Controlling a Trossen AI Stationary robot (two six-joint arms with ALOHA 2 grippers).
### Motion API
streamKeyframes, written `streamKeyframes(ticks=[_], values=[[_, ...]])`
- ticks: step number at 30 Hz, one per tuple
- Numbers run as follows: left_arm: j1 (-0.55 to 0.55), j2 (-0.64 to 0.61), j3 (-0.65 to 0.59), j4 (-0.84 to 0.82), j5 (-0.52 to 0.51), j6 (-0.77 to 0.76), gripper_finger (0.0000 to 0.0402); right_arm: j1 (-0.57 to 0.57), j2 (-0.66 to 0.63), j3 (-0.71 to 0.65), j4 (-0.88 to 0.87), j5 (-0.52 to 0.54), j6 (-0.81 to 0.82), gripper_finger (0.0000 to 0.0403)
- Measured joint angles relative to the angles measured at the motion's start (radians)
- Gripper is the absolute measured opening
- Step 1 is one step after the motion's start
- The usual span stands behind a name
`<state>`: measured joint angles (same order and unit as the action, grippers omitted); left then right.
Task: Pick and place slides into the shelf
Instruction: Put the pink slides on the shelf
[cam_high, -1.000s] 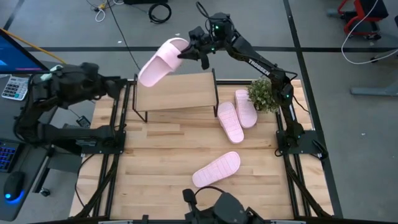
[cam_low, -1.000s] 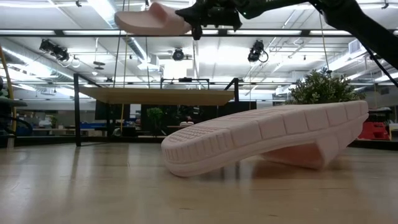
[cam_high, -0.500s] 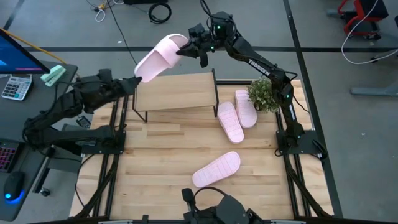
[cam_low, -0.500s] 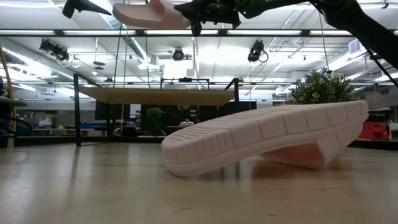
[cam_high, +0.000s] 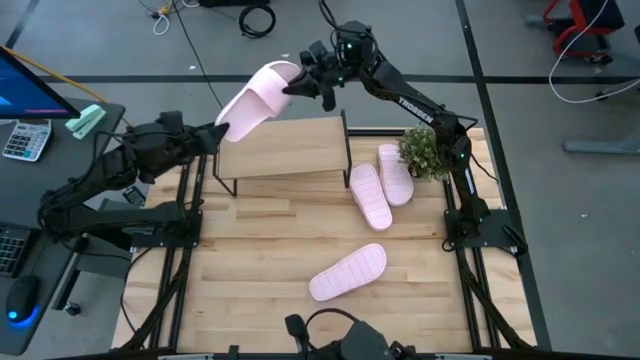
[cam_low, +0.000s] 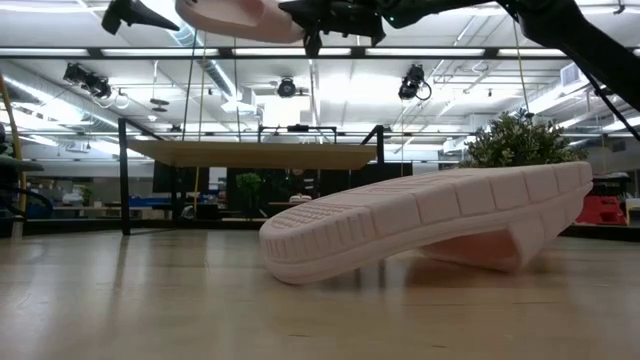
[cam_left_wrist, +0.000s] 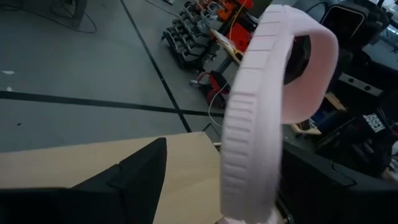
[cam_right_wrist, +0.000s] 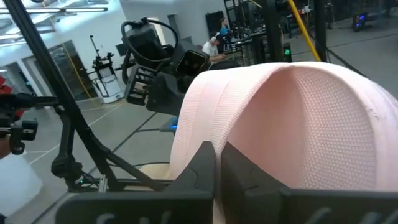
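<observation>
One pale pink slide (cam_high: 255, 98) hangs in the air over the shelf's far left corner, held by my right gripper (cam_high: 308, 86), which is shut on its strap end. My left gripper (cam_high: 216, 132) is open at the slide's heel end (cam_left_wrist: 249, 155), one finger on each side. The light wood shelf (cam_high: 285, 145) stands at the table's far side. Two more slides (cam_high: 370, 196) (cam_high: 395, 172) lie side by side on the table to the right of the shelf. A further slide (cam_high: 348, 272) lies near the front, sole up, resting on its strap (cam_low: 500, 250). My right gripper pinches the slide's strap (cam_right_wrist: 205, 124) at its edge between the two fingers (cam_right_wrist: 202, 165), coming level from the table's right. The slide is lifted clear, sloping down toward its heel end. My left gripper stands astride the heel; I cannot tell whether a finger touches it.
A small potted plant (cam_high: 425, 150) stands at the table's right edge beside the two slides. The shelf's black frame (cam_low: 122, 175) rises at its ends. Bare wood (cam_high: 250, 240) lies in the table's middle and left. A monitor and keyboard sit off the table's left.
My left arm has swung from the table's left edge toward the held slide, and its open fingers now stand at the heel end. The slide has shifted slightly left with my right gripper still shut on it.
</observation>
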<state>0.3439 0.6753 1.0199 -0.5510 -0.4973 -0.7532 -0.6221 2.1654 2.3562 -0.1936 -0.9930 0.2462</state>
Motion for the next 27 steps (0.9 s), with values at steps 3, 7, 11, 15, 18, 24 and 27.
streamKeyframes(ticks=[3,7,11,15,18,24,27], values=[[0.0,0.007,0.0,0.001,0.003,0.0,0.0286,0.013,0.0,0.0,0.0,-0.002,-0.003,0.0007],[0.0,0.019,0.0,0.002,0.005,-0.017,0.0278,0.025,0.0,0.0,0.0,0.008,-0.018,0.0007],[-0.001,0.034,0.0,0.006,0.004,-0.021,0.0251,0.027,0.0,0.0,-0.001,0.012,-0.02,0.0007],[-0.001,0.044,0.0,0.019,0.006,-0.026,0.0206,0.028,0.0,-0.001,-0.001,0.012,-0.02,0.0007],[-0.001,0.045,0.0,0.038,0.007,-0.028,0.0159,0.028,0.0,-0.001,-0.001,0.012,-0.018,0.001],[-0.002,0.043,0.0,0.098,-0.008,-0.016,0.0077,0.028,0.0,-0.001,0.005,0.026,-0.036,0.0046],[-0.002,0.043,0.0,0.101,-0.019,-0.016,0.0077,0.028,0.0,-0.001,0.004,0.035,-0.04,0.0068]])
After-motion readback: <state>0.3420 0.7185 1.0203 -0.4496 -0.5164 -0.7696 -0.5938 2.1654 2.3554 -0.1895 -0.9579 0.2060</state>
